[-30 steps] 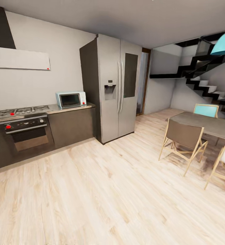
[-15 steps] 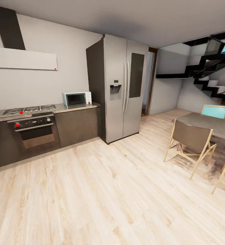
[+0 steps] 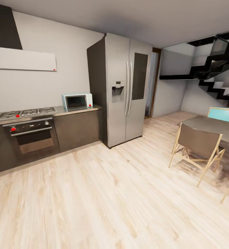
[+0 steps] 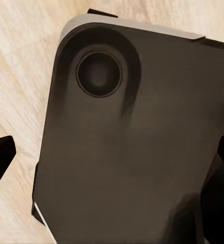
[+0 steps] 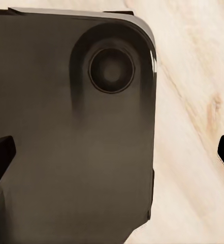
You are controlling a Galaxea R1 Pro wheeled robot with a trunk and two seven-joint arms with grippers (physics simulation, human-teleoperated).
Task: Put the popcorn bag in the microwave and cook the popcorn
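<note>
No writing can be read anywhere. At the left of the frame, a flat grey hood [image 3: 22,58] hangs over a steel gas hob [image 3: 24,112] and a dark oven [image 3: 32,135]. Right of them the mint-blue microwave [image 3: 77,101] sits on the glossy grey countertop [image 3: 80,109], beside a tall steel fridge [image 3: 124,88]. Pale wood-plank floor [image 3: 111,193] spreads rightward to a grey table [image 3: 211,125], folding chairs and black stairs [image 3: 214,74]. In the wrist views, each claw's fingertips stand wide apart at the frame edges, released, over a dark robot panel.
</note>
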